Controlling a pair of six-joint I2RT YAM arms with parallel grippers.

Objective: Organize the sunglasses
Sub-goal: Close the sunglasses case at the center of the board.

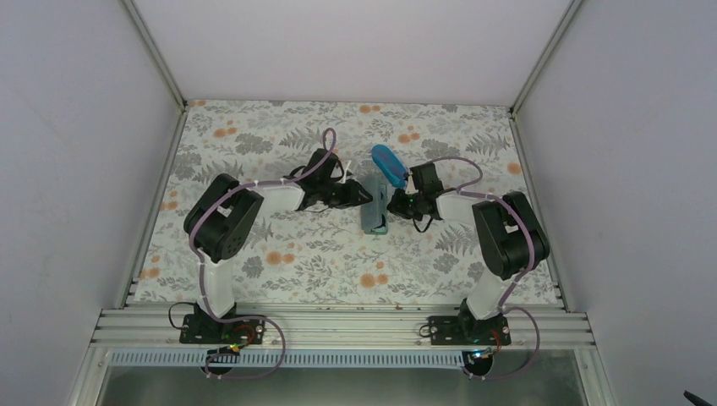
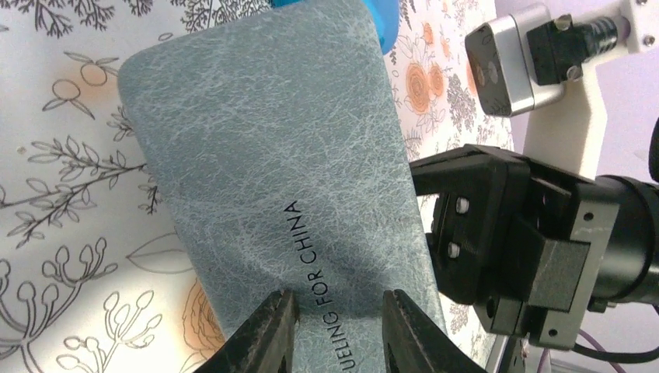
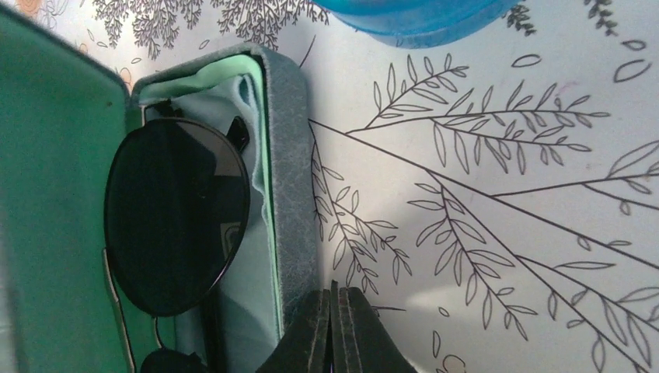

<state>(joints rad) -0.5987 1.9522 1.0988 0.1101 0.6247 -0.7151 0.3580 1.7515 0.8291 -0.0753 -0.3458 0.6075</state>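
Note:
The black-framed sunglasses [image 3: 175, 214] with dark lenses lie inside the open grey case [image 3: 289, 179], on a light blue cloth [image 3: 241, 256] over the green lining. The case stands mid-table in the top view [image 1: 374, 210]. My right gripper [image 3: 336, 311] is shut and empty, its tips beside the case's outer wall; it also shows in the top view [image 1: 399, 205]. My left gripper [image 2: 336, 315] is open, its jaws close over the outer face of the grey lid [image 2: 264, 148]; it also shows in the top view [image 1: 363, 196]. The pink-red sunglasses are out of view.
A closed blue case [image 1: 389, 163] lies just behind the grey one, and its edge shows in the right wrist view [image 3: 412, 15]. The floral tablecloth [image 1: 279, 254] covers the table. White walls stand at the left, back and right.

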